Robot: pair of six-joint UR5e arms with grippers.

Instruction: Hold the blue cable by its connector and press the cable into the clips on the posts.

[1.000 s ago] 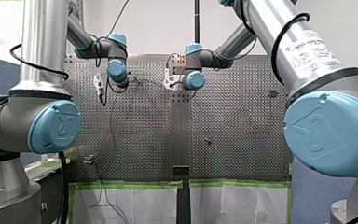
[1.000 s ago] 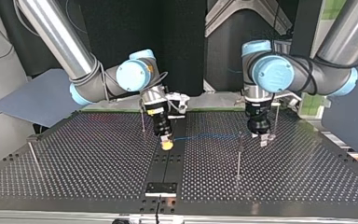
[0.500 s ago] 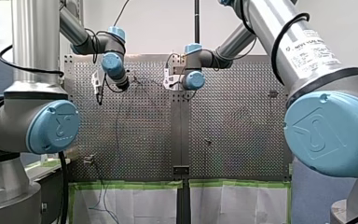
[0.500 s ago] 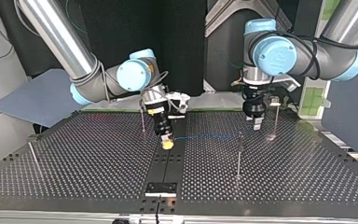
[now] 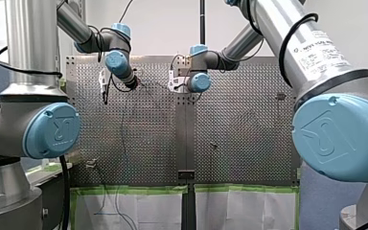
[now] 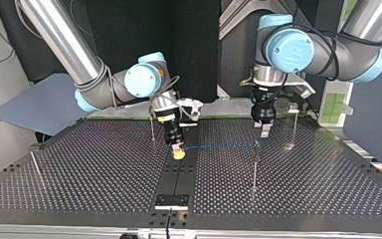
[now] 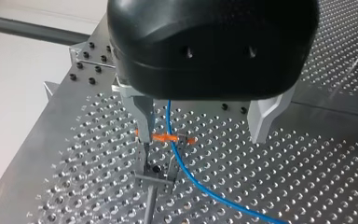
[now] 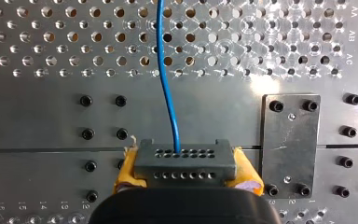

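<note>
In the right wrist view the body of my right pincer [image 8: 186, 170] covers the lower part of the grey connector [image 8: 185, 158] and much of its yellow pads [image 8: 127, 171], and the blue cable [image 8: 168, 84] is cut off at the edge ahead. In the left wrist view the housing of my left pincer [image 7: 205, 126] hides the cable's upper run, one finger [image 7: 144, 119] covers part of the orange clip [image 7: 167, 138], and the post [image 7: 149, 205] is cut off. In the front view the near arm joints [image 5: 338, 136] block the sides of the tabletop [image 5: 239, 124], and the cable is too thin to follow.
</note>
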